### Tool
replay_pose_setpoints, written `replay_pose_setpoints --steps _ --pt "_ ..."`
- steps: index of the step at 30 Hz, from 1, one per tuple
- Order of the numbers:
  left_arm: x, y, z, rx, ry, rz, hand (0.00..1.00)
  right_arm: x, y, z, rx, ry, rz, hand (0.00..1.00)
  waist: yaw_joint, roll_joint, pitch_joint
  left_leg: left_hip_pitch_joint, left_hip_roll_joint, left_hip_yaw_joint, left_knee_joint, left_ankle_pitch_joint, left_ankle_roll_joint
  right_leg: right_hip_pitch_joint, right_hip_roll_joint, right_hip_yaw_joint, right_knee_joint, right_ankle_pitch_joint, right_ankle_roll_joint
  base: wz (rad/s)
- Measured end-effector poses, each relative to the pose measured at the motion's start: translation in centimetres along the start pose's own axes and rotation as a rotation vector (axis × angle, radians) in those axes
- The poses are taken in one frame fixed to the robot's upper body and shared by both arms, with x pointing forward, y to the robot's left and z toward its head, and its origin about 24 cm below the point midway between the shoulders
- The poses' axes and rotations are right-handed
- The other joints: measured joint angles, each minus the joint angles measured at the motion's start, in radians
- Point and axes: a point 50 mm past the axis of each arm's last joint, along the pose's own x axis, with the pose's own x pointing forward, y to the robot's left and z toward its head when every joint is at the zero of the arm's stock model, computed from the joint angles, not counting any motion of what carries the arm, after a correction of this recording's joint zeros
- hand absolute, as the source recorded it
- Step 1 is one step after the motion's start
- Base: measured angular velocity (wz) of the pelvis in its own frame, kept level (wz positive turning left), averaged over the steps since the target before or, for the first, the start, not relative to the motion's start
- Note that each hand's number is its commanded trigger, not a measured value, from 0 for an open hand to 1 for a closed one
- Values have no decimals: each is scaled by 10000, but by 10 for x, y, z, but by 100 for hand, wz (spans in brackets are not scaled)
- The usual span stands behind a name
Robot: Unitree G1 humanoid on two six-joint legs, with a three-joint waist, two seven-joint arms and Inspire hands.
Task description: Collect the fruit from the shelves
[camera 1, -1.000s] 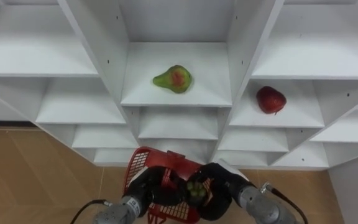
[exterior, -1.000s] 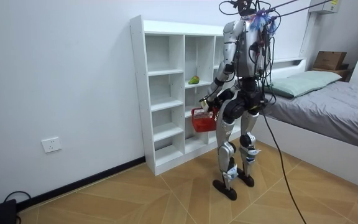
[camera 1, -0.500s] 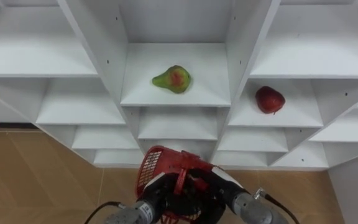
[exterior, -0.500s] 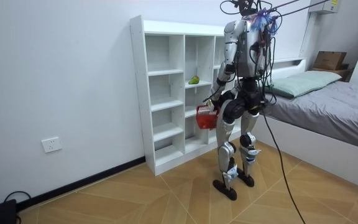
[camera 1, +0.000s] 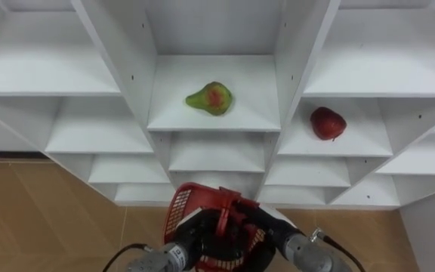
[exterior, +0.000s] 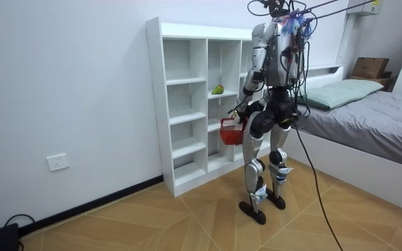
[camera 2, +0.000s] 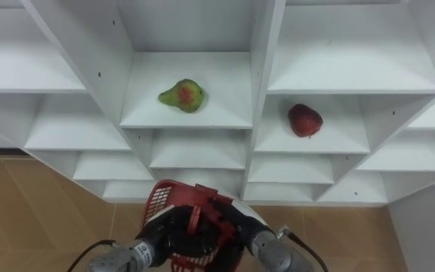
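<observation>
Carrier: red basket point(camera 1: 181, 210), held low before closet point(camera 1: 104, 68).
L hand point(camera 1: 189, 236): fingers curled on basket handle.
R hand point(camera 1: 266, 225): fingers sunk in basket; cannot tell.
Remaining: pear point(camera 1: 211, 97) mid shelf, apple point(camera 1: 328, 122) R shelf.
Basket contents: n/a, hidden.
Progress: est. 2 picks left.

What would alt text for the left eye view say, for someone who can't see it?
A green-and-red pear and a red apple lie in neighbouring compartments of a white closet. Below them the left hand and right hand meet at a red basket over a wooden floor.
</observation>
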Motion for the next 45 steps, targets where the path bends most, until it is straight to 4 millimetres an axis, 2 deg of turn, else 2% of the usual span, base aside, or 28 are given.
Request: replay_pose_setpoints --steps 8,16,20,21,24,28,38,45 --pt "-3 12 2 -252 -155 688 100 -1 -3 0 -10 -19 -116 0 11 17 -42 120 11 87 -87 0 -1 42 44 87 -37 6 -1 -2" --pt "-7 22 -3 -265 68 1370 100 0 -3 3 0 -141 -113 0 6 -19 -88 590 3 -1 -249 0 -2 610 42 13 -335 40 30 2" --pt "-11 26 -7 -338 151 1764 100 -1 -6 11 360 -599 -264 0 -18 -145 -113 899 -6 -9 -423 4 -5 875 45 38 -404 34 38 0" --pt "-12 27 -9 -321 235 1869 100 -3 -6 12 467 -693 -291 0 9 -206 -128 1054 -7 -8 -496 5 -6 1033 45 56 -486 32 42 0" --pt "-17 35 -16 -402 476 2356 100 -6 -9 18 252 -1040 -201 0 10 -438 -102 1270 -10 -3 -598 11 -17 1262 56 63 -597 23 52 0" --pt "-21 39 -25 -456 824 2667 100 -9 -10 21 160 -1194 50 0 12 -620 -142 1390 -21 3 -683 8 -17 1423 106 54 -730 48 79 2" --pt "-36 60 -36 -932 1143 4156 100 -23 -24 46 221 -2535 415 0 191 -620 -94 1795 8 9 -952 6 -20 1708 140 110 -772 59 87 -1" --pt "-47 60 -57 -1344 1726 4655 100 -28 -23 54 85 -2917 684 0 317 -702 -65 1880 20 4 -1032 8 -24 1785 139 95 -845 64 87 0"
